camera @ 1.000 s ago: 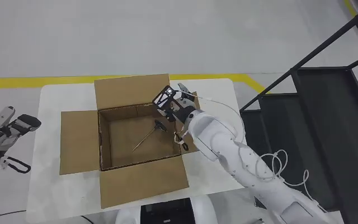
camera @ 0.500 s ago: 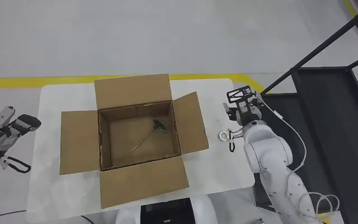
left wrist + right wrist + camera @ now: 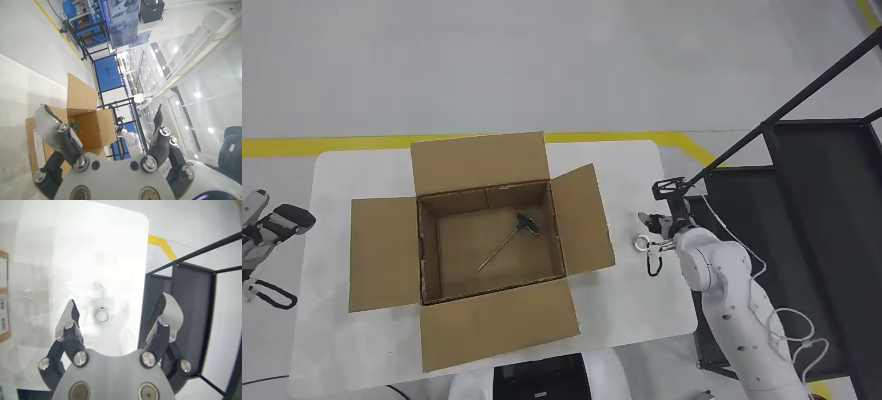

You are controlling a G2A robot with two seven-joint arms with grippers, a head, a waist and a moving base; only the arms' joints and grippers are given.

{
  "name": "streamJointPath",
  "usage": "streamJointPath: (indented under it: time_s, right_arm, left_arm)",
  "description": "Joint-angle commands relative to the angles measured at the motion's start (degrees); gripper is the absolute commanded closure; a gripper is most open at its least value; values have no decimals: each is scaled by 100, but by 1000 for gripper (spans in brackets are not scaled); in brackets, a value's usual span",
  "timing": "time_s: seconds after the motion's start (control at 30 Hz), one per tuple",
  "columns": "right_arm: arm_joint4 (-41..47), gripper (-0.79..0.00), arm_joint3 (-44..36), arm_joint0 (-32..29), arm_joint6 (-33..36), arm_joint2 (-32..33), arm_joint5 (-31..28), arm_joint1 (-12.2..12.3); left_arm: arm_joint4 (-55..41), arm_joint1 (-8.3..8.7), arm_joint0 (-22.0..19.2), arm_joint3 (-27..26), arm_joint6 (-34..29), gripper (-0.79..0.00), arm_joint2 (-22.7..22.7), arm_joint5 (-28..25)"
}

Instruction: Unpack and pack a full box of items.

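So, table (image 3: 352, 170): brown cardboard box (image 3: 477, 160), 4 flaps splayed. R of box, right gripper (image 3: 117, 300) spread, empty; L of box, left gripper (image 3: 102, 109) spread, empty. Green-handled T-tool (image 3: 508, 239) diag on box floor. Bare strip R of box holds metal ring (image 3: 102, 315).

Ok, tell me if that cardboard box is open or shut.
Open. All four flaps of the cardboard box are spread outward, and a green-handled tool is visible lying on its floor.
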Motion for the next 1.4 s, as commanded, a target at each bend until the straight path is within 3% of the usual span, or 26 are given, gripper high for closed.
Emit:
streamJointPath:
  time_s: [0.0,0.07,0.17,0.3,0.5,0.67,0.9,1.07,1.37]
  right_arm:
    - [334,-720,269,37,-94,43,-33,-11]
    - [545,-751,443,54,-164,65,-46,-21]
    - [848,-693,665,43,-268,100,-68,-35]
    - [995,-483,797,9,-221,104,-101,-37]
    - [1130,-542,1028,-28,-118,42,-143,-42]
    - [1170,-471,1249,18,-154,-23,-146,-48]
    - [1162,-456,1450,128,-72,-119,-59,-55]
    - [1269,-514,1638,205,-184,-196,24,-76]
    - [1335,-388,1811,295,-339,-296,99,-97]
  left_arm:
    - [0,0,0,0,0,-785,0,0]
    - [0,0,0,0,0,-785,0,0]
    - [0,0,0,0,0,-785,0,0]
    - [0,0,0,0,0,-785,0,0]
    - [0,0,0,0,0,-785,0,0]
    - [0,0,0,0,0,-785,0,0]
    - [0,0,0,0,0,-785,0,0]
    - [0,0,0,0,0,-785,0,0]
    - [0,0,0,0,0,-785,0,0]
